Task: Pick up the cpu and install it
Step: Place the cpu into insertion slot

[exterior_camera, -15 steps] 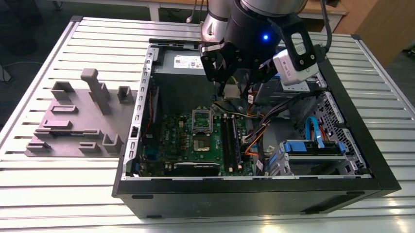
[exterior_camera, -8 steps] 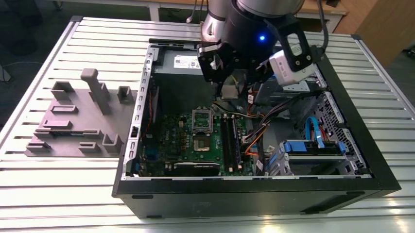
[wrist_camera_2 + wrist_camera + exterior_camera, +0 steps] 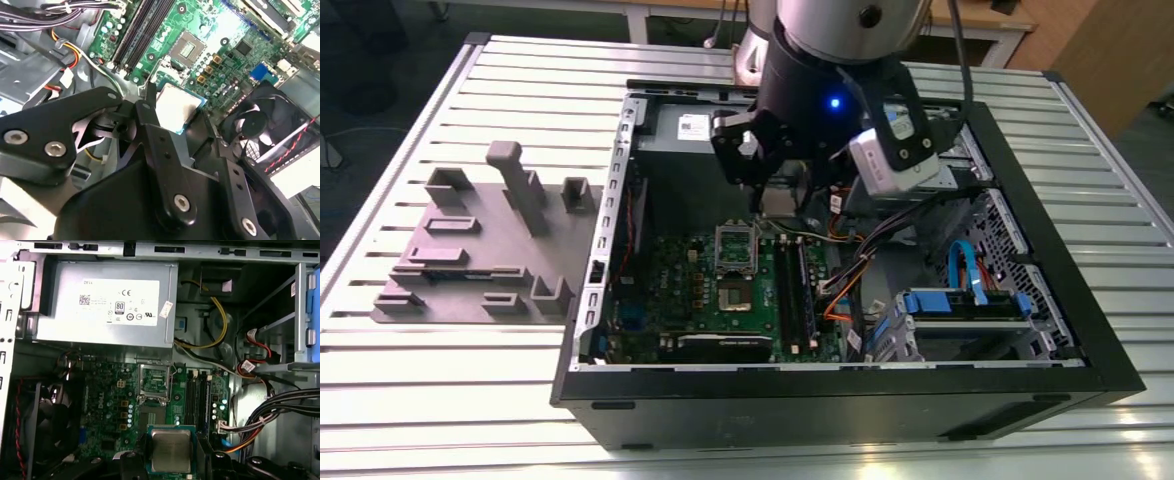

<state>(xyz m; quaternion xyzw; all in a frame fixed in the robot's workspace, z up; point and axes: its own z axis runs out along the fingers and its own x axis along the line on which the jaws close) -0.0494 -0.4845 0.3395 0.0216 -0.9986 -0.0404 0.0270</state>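
Note:
The cpu (image 3: 171,450), a small square chip with a silver-grey metal top and a green rim, sits between two black fingers of my gripper (image 3: 171,456), which is shut on it. In the second wrist view the cpu (image 3: 176,106) hangs in the gripper (image 3: 178,113) above the green motherboard (image 3: 227,30), short of the open square socket (image 3: 187,48). In the first wrist view the socket (image 3: 151,415) lies just beyond the chip, its metal frame (image 3: 154,381) flipped up. In the exterior view the gripper (image 3: 774,198) hovers inside the open computer case (image 3: 854,390), over the motherboard (image 3: 700,300).
A grey power supply box (image 3: 105,302) with a white label fills the case's far end. Memory slots (image 3: 197,400) and bundled cables (image 3: 272,407) run beside the socket. A black fan (image 3: 265,125) sits on the other side. A grey parts fixture (image 3: 480,240) stands on the table at the exterior view's left.

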